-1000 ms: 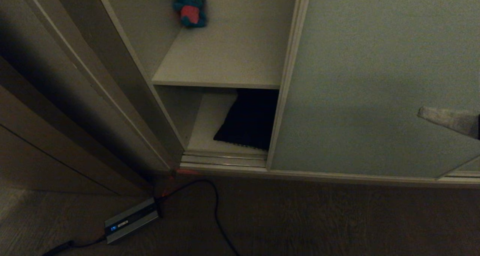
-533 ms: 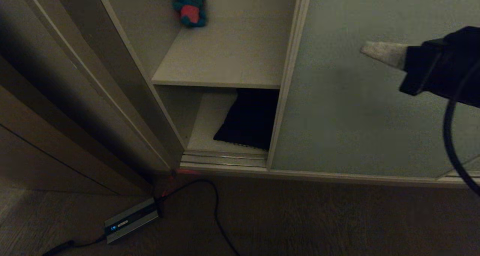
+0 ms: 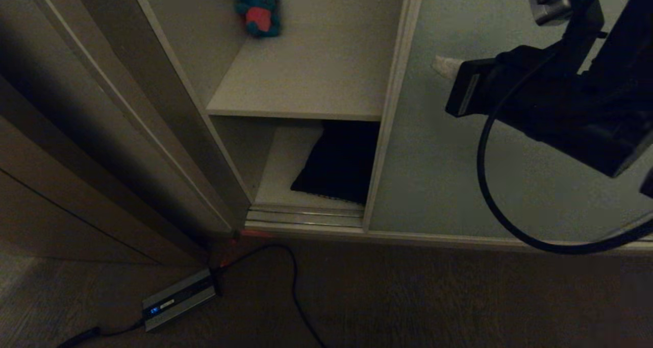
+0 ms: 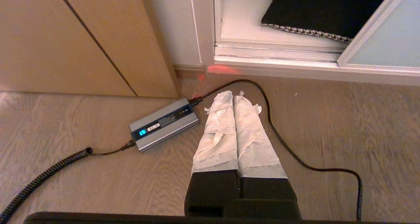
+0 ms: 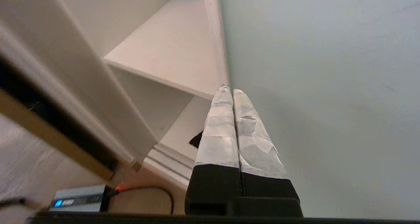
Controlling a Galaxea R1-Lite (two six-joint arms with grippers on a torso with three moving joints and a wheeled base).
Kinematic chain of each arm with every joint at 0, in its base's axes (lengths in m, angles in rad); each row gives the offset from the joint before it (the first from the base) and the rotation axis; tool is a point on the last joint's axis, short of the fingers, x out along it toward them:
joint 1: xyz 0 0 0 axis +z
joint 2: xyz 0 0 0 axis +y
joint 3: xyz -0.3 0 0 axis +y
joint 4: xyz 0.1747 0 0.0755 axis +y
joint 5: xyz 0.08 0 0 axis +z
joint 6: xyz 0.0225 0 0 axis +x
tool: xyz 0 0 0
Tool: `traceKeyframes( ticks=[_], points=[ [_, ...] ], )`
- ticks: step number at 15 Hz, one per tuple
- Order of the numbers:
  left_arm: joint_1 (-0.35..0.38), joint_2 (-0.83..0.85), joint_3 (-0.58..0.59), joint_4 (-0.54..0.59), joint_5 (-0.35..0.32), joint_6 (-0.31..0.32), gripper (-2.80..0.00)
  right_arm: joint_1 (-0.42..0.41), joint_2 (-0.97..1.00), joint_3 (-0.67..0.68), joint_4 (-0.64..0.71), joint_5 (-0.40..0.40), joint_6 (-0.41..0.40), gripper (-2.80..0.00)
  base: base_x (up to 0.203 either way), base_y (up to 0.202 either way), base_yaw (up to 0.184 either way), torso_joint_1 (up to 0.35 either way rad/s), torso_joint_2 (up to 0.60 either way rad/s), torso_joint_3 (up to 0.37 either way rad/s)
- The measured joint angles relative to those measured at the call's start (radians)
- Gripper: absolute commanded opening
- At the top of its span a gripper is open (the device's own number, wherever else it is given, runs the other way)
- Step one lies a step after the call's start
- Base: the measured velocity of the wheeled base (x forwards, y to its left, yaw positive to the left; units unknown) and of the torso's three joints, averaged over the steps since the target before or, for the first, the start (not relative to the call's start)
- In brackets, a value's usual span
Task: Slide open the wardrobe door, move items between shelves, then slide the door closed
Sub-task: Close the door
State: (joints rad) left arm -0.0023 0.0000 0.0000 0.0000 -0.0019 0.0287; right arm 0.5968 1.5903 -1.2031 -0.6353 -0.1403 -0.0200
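- On the right of the head view, the right gripper (image 3: 443, 66) hangs in front of the sliding wardrobe door (image 3: 510, 149), its taped fingers (image 5: 229, 128) pressed together and empty, the tip close to the door's left frame edge (image 3: 395, 98); whether it touches the panel I cannot tell.
- That door covers the right part of the wardrobe, leaving the left bay partly open.
- It looks a stiff, smooth, fairly heavy panel on a floor track (image 3: 306, 216). The flat face offers nothing to pinch, so I judge the thin metal frame edge is the place to hook or push, low friction on the panel being a risk of slipping.
- Down on the lower shelf (image 3: 285, 169) lies the cushion (image 3: 339, 162), half hidden behind the door edge; its houndstooth trim shows in the left wrist view.
- It should be soft, light and squashy, best taken by a near corner or edge.
- A blue plush toy (image 3: 258, 7) sits far back on the upper shelf (image 3: 306, 77).
- The left gripper (image 4: 233, 96) is out of the head view, fingers closed, pointing toward a silver box (image 4: 164, 127) and its cable (image 4: 282, 138) on the floor.
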Motion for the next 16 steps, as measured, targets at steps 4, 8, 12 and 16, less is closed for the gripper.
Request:
traceKeyframes(
  ticks=[4, 8, 12, 16],
  points=[
    [0.000, 0.000, 0.000, 0.000, 0.000, 0.000, -2.80, 0.004, 0.087, -0.078, -0.001, -0.089, 0.009, -2.80, 0.000, 0.000, 0.000, 0.000, 0.00, 0.000],
    [0.000, 0.000, 0.000, 0.000, 0.000, 0.000, -2.80, 0.001, 0.132, -0.102, 0.000, -0.091, 0.011, -2.80, 0.000, 0.000, 0.000, 0.000, 0.00, 0.000],
    [0.000, 0.000, 0.000, 0.000, 0.000, 0.000, -2.80, 0.006, 0.175, -0.144, -0.001, -0.094, 0.012, -2.80, 0.000, 0.000, 0.000, 0.000, 0.00, 0.000],
    [0.000, 0.000, 0.000, 0.000, 0.000, 0.000, -2.80, 0.014, 0.206, -0.165, -0.001, -0.101, 0.011, -2.80, 0.000, 0.000, 0.000, 0.000, 0.00, 0.000]
  ],
)
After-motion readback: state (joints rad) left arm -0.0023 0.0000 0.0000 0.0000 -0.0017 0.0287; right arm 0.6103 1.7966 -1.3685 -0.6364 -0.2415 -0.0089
